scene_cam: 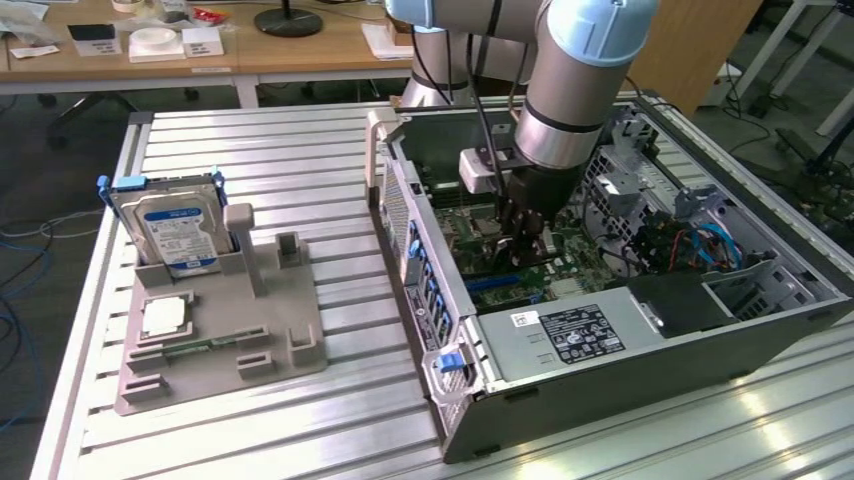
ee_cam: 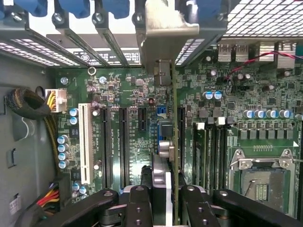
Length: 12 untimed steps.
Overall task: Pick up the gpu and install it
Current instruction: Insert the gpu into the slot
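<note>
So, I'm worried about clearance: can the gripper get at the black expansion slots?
Probably yes. The case has its side open, and the gripper, shut on the gpu, hangs over the slots, which look bare.

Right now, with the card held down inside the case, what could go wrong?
The gripper holds the gpu edge-on over the motherboard, among several parallel expansion slots; it could be lined up with the wrong one, or tilted. Its metal end bracket sits up against the case's rear slot dividers and might catch there. Upright capacitors close beside the card could get knocked.
</note>
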### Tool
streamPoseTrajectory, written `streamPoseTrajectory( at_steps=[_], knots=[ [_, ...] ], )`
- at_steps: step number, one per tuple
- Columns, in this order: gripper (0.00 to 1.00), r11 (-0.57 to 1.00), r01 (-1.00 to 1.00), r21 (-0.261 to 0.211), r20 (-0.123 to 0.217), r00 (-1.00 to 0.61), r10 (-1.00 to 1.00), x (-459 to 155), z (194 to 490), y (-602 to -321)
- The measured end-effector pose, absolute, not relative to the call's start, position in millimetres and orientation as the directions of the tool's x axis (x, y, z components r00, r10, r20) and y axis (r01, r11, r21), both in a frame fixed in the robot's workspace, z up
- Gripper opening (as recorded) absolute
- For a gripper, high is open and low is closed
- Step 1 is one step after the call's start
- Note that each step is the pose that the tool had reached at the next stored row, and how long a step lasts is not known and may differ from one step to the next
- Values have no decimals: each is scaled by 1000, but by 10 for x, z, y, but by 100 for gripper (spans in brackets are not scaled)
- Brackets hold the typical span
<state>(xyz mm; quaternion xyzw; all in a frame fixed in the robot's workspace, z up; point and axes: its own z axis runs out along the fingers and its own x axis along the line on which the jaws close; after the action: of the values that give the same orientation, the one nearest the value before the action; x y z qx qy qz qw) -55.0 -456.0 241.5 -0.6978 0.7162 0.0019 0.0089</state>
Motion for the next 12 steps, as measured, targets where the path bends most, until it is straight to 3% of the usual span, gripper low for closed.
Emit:
streamPoseTrajectory(
  at_steps=[12],
  knots=[
    [28, 26, -1000, -10, -15, -26, -1000, -610, 2355, -4562]
  ],
)
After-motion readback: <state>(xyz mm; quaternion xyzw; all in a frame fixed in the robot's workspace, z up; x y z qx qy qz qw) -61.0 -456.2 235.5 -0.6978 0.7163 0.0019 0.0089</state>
